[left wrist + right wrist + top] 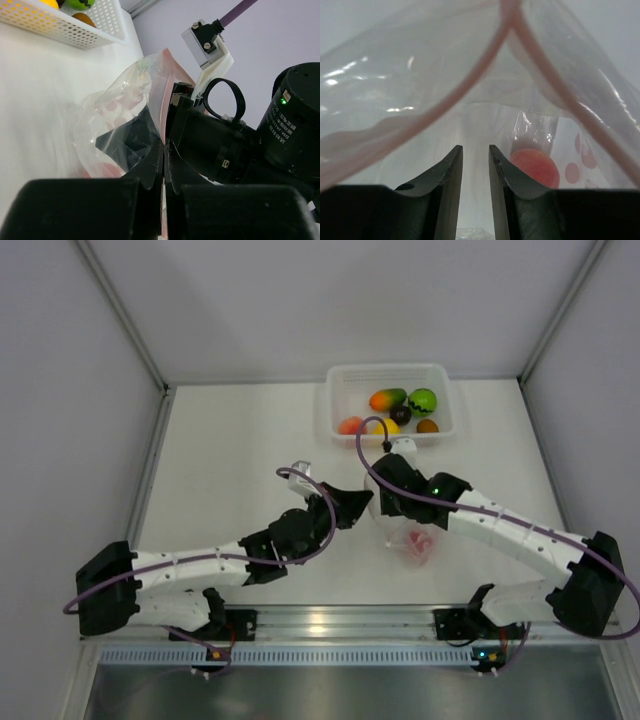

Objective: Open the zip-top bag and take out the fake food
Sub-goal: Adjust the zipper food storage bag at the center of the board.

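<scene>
The zip-top bag lies crumpled between my two arms, its mouth held apart. My left gripper is shut on the bag's pink zip edge; in the top view the left gripper sits at the bag's left side. My right gripper is open with a narrow gap, pushed inside the bag's mouth between the two zip strips, nothing between its fingers. One pink-red piece of fake food lies in the bag just right of the right finger, also visible as the pink-red fruit.
A white perforated tray stands at the back with several fruits: mango, green, dark purple, brown, peach-orange, yellow. The right arm's black body crowds close beside my left fingers.
</scene>
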{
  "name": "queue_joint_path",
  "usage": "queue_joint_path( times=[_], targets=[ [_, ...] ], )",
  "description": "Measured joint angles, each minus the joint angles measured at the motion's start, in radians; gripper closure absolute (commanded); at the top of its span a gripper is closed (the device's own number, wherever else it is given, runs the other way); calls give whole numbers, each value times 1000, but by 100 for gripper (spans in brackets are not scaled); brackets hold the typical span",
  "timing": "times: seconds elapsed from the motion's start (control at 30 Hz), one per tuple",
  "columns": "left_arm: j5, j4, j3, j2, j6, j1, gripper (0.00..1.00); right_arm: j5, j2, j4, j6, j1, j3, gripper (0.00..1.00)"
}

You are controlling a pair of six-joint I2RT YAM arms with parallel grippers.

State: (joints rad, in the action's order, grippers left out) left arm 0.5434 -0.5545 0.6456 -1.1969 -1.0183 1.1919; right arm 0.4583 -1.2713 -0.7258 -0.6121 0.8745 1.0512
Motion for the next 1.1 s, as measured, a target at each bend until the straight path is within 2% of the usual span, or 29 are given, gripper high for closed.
queue_joint_path(
  times=[0.23,0.47,0.87,1.1],
  targets=[
    [-14,-3,40,-34,18,0,100,2,10,-116,19,2,23,68],
    [-21,-2,73,-15,83,31,100,-5,121,-179,31,-31,-34,69],
    [10,6,76,42,159,61,100,-175,157,-127,43,-51,-135,73],
    [-38,-10,109,-28,167,61,100,-275,132,-16,39,-45,-156,73]
  ],
)
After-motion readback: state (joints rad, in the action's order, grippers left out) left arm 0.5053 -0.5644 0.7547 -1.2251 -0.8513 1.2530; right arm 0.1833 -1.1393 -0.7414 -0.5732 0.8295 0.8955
